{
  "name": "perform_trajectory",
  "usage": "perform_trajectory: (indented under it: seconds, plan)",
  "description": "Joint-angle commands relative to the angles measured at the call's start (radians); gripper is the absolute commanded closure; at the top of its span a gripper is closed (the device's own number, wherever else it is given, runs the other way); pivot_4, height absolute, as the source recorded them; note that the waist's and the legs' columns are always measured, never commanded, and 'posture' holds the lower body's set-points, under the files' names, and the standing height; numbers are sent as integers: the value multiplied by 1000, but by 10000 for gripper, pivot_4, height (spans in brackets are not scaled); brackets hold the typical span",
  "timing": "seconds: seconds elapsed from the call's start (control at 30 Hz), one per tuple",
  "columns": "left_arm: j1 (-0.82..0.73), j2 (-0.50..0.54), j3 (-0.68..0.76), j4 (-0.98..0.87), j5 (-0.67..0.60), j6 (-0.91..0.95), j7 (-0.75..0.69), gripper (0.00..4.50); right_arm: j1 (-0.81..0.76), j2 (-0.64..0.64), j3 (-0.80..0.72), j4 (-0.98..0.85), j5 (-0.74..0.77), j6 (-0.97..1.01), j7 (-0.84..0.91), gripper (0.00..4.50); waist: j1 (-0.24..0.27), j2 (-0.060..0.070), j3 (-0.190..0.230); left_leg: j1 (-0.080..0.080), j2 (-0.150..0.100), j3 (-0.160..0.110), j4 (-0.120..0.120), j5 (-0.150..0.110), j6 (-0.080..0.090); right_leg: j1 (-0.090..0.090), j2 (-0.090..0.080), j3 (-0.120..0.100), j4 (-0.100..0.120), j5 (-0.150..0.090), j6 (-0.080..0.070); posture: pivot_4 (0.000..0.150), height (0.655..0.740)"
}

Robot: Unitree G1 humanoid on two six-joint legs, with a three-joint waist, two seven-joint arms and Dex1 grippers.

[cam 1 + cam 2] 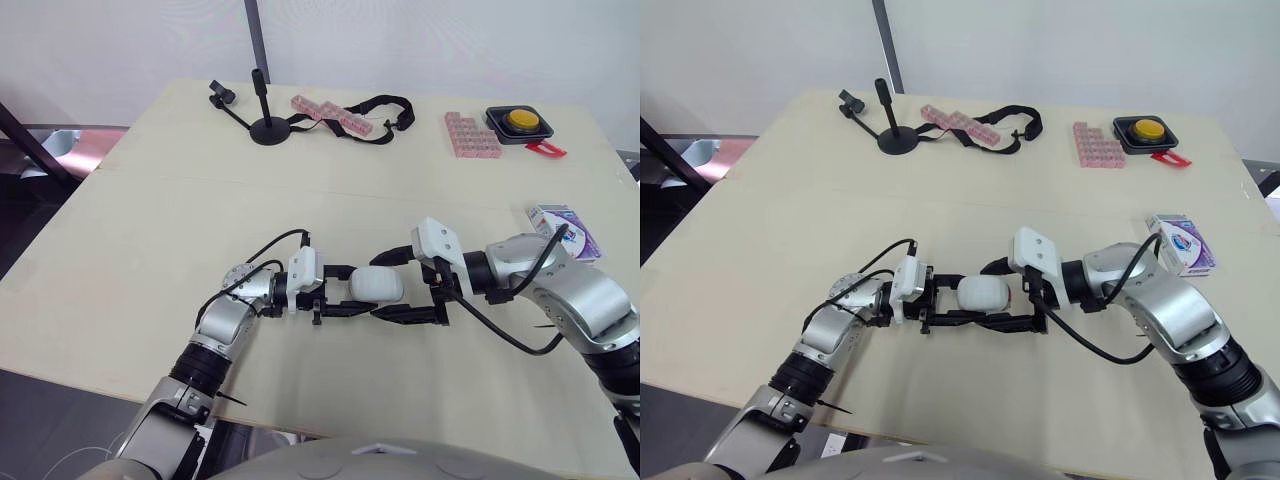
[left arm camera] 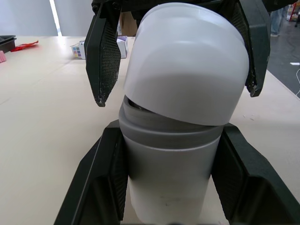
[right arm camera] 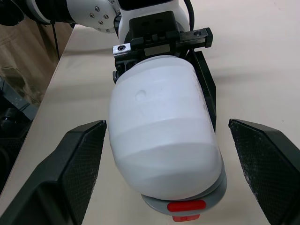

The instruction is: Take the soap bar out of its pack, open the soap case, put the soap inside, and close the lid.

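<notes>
Two grippers meet over the desk (image 1: 150, 220): the left gripper (image 2: 168, 154) clamps the white soap case (image 1: 376, 285) by its base, long axis pointing at the right gripper (image 3: 166, 126) — jaws wide apart, straddling the lid (image 2: 187, 61).

Lab, yellow stop button (image 1: 523, 121)

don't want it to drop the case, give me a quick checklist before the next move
1. Hold: left gripper shut on case: ok.
2. Approach: right gripper open, fingers either side of lid, apart from it: ok.
3. Seating: lid flat on base: not ok, a gap shows on one side.
4. Contents: soap inside case: cannot tell.
5. Clearance: pack lying away from both grippers: ok.
</notes>
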Motion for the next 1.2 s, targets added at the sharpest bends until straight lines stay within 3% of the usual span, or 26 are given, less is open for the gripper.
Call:
perform_trajectory:
  seconds: [0.03, 1.2]
  plan:
    - [4, 4, -7, -20, 3, 0, 1, 26103, -17, -5, -21, -22, -1, -13, 6, 397, 0, 0, 0, 0, 0, 0, 0, 0, 0, 0, 0, 0, 0, 0, 0, 1500, 7400]
    - [1, 7, -7, -20, 1, 10, -3, 26103, -65, 0, -51, -30, 22, 27, 6, 397, 0, 0, 0, 0, 0, 0, 0, 0, 0, 0, 0, 0, 0, 0, 0, 1500, 7400]
